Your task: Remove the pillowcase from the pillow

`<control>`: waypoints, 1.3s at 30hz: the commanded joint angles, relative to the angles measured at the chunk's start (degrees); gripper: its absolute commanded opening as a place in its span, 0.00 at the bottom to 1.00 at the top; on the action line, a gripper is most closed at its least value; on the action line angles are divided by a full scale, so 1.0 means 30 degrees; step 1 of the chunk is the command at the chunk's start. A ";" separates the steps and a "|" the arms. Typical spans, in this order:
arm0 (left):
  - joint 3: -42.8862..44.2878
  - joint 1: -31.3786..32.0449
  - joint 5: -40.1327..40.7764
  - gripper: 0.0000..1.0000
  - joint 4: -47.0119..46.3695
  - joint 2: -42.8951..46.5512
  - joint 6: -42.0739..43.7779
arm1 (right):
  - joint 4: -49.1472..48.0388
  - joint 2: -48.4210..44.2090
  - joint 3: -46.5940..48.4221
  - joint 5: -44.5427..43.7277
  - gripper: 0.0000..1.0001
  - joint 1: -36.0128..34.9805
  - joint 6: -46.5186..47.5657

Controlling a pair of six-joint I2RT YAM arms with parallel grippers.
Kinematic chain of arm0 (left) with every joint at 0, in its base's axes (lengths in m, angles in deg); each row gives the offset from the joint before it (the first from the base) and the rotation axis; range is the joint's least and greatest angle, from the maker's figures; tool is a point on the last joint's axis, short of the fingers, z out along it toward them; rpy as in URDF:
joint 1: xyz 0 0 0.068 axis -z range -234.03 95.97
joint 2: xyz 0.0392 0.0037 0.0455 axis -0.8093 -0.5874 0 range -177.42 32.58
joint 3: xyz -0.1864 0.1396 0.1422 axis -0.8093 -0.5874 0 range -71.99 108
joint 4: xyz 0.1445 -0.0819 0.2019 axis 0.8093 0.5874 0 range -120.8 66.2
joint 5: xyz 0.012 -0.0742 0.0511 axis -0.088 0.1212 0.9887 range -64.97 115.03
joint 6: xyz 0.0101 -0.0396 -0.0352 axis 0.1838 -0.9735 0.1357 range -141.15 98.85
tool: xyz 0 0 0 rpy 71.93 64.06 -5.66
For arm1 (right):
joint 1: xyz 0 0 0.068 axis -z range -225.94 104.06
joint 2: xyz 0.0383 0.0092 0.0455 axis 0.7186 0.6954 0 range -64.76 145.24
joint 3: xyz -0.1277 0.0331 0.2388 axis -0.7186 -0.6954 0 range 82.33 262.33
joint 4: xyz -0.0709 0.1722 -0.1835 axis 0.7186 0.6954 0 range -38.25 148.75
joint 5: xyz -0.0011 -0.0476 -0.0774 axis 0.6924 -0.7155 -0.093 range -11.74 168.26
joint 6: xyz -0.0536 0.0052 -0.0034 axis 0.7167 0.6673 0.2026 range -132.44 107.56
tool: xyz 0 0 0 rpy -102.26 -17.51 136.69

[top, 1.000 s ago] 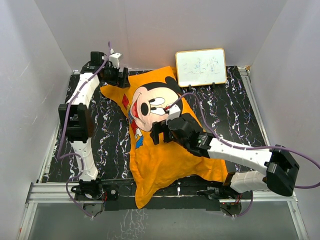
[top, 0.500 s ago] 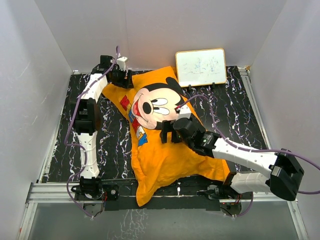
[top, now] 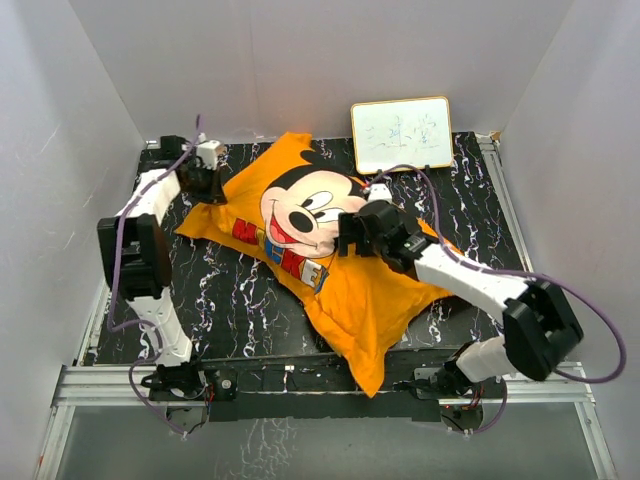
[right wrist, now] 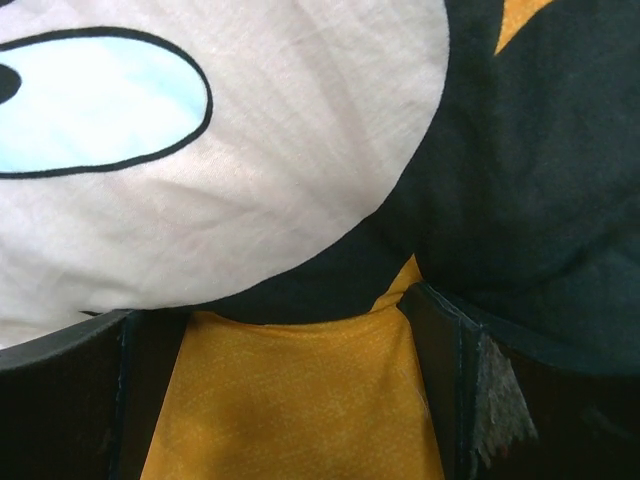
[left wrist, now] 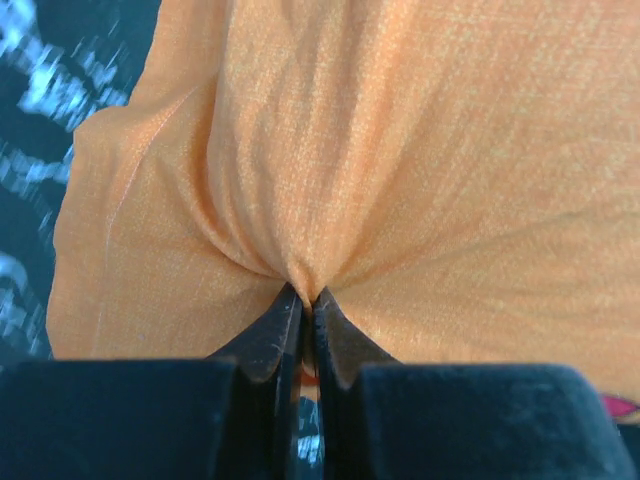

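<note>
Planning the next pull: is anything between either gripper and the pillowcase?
Nothing visible. The left gripper is shut on a pleat of the pillowcase; the right gripper sits open directly over its print.

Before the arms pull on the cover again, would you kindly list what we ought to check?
1. Left gripper shut on a pinch of the pillowcase: ok.
2. Right gripper holding cloth: not ok, jaws open over the print.
3. Pillowcase opening located: cannot tell.
4. Whiteboard upright: ok.
5. Cloth wholly on the table: not ok, near corner passes the front edge.
</note>
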 commanded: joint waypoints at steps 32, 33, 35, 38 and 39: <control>-0.5861 -0.3908 0.4158 0.00 0.2479 0.9889 0.2982 | 0.4712 -0.7834 -0.2577 -0.1060 0.98 0.2188 -0.0883; -0.5764 -0.4083 0.4203 0.00 0.2518 0.9974 0.3045 | 0.4382 -0.7731 -0.2915 -0.0563 0.98 0.2179 -0.1157; -0.5643 -0.4583 0.4113 0.00 0.2564 1.0130 0.3172 | 0.3613 -0.7470 -0.3653 0.0419 0.98 0.2182 -0.1442; -0.5677 -0.5442 0.2880 0.00 0.3269 1.0296 0.3361 | 0.2348 -0.7197 -0.4657 0.0977 0.98 0.2193 -0.1583; -0.5828 -0.5717 0.2109 0.09 0.3694 1.0366 0.3579 | 0.2076 -0.7149 -0.4904 0.1160 0.98 0.2180 -0.1662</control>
